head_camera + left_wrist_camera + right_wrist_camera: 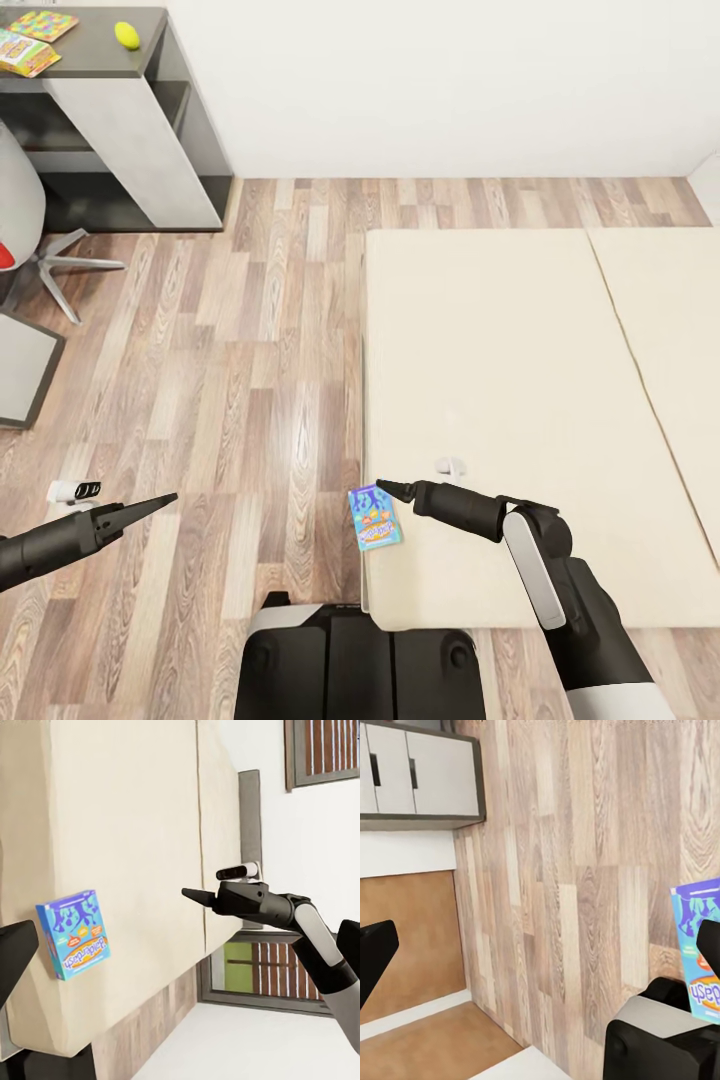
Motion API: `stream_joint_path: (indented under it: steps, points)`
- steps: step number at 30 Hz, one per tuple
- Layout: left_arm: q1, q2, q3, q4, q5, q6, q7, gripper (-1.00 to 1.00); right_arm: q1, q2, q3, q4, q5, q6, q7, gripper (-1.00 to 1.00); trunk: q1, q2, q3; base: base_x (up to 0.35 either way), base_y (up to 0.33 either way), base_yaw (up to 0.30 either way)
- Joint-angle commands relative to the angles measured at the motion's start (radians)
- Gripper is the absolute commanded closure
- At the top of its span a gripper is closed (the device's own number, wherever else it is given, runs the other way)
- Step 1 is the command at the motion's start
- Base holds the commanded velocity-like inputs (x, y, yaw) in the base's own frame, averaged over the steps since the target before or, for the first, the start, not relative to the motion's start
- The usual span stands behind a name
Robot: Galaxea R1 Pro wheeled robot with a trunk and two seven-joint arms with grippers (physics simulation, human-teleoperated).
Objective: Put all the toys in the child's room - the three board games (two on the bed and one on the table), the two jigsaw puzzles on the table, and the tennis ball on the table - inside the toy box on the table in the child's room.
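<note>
blue board game, orange print, lettering reads "Balderdash"

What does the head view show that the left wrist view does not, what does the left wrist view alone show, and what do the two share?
Head view alone: the desk carrying a tennis ball, a jigsaw puzzle and a colourful game box, plus a chair base and the left gripper.

Left wrist view alone: a window with brown slats.

Shared: the cream bed, the small blue game box at its edge, and the right gripper near that box.
</note>
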Motion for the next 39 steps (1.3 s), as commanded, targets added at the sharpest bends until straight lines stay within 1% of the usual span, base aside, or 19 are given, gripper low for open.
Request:
stream_joint_path:
  steps: [1,24,28,30,32,33,34,35,36,37,39]
  points:
    - [0.000,0.000,0.000,0.000,-0.001,0.011,-0.004,-1.00,0.000,0.000,-0.001,-0.001,0.001,0.005,0.003,-1.00,0.001,-0.001,0.001,0.000,0.000,0.000]
    - [0.000,0.000,0.003,0.009,-0.004,0.009,-0.004,-1.00,0.000,-0.001,-0.001,0.003,0.003,0.005,0.003,-1.00,0.001,-0.001,0.038,0.000,0.000,0.000]
    - [0.000,0.000,0.003,0.013,-0.009,-0.002,-0.004,-1.00,0.000,-0.001,-0.002,0.006,0.006,0.004,0.002,-1.00,0.001,-0.001,0.045,0.000,0.000,0.000]
    - [-0.001,0.000,0.003,0.013,-0.020,-0.006,-0.004,-1.00,0.000,-0.002,-0.002,0.008,0.008,0.004,0.002,-1.00,0.001,-0.001,0.048,0.000,0.000,0.000]
    - [-0.001,-0.001,0.002,0.013,-0.049,-0.008,-0.004,-1.00,0.000,-0.002,-0.002,0.010,0.011,0.003,0.001,-1.00,0.001,-0.001,0.052,0.000,0.000,0.000]
    - [-0.001,-0.002,0.001,0.013,-0.058,-0.008,-0.004,-1.00,0.000,-0.003,-0.002,0.010,0.012,0.003,0.001,-1.00,0.001,-0.001,0.053,0.000,0.000,0.000]
    - [-0.002,-0.004,0.000,0.014,-0.087,-0.011,-0.003,-1.00,0.000,-0.003,-0.002,0.011,0.013,0.002,-0.001,-1.00,0.001,-0.001,0.055,0.000,0.000,0.000]
    - [-0.002,-0.004,0.001,0.014,-0.098,-0.012,0.002,-1.00,0.000,-0.003,-0.002,0.011,0.013,0.000,-0.002,-1.00,0.001,-0.001,0.057,0.000,0.000,0.000]
    - [-0.002,-0.006,0.002,0.014,-0.126,-0.013,0.018,-1.00,0.000,-0.003,-0.002,0.014,0.014,-0.008,-0.005,-1.00,0.001,-0.001,0.058,0.000,0.000,0.000]
    - [-0.002,-0.007,0.002,0.014,-0.141,-0.014,0.030,-1.00,0.000,-0.003,-0.002,0.018,0.014,-0.019,-0.007,-1.00,0.001,-0.001,0.060,0.000,0.000,0.000]
    - [-0.003,-0.008,0.000,0.014,-0.159,-0.015,0.068,-1.00,0.000,-0.004,-0.002,0.031,0.014,-0.042,-0.008,-1.00,0.001,-0.001,0.063,0.000,0.000,0.000]
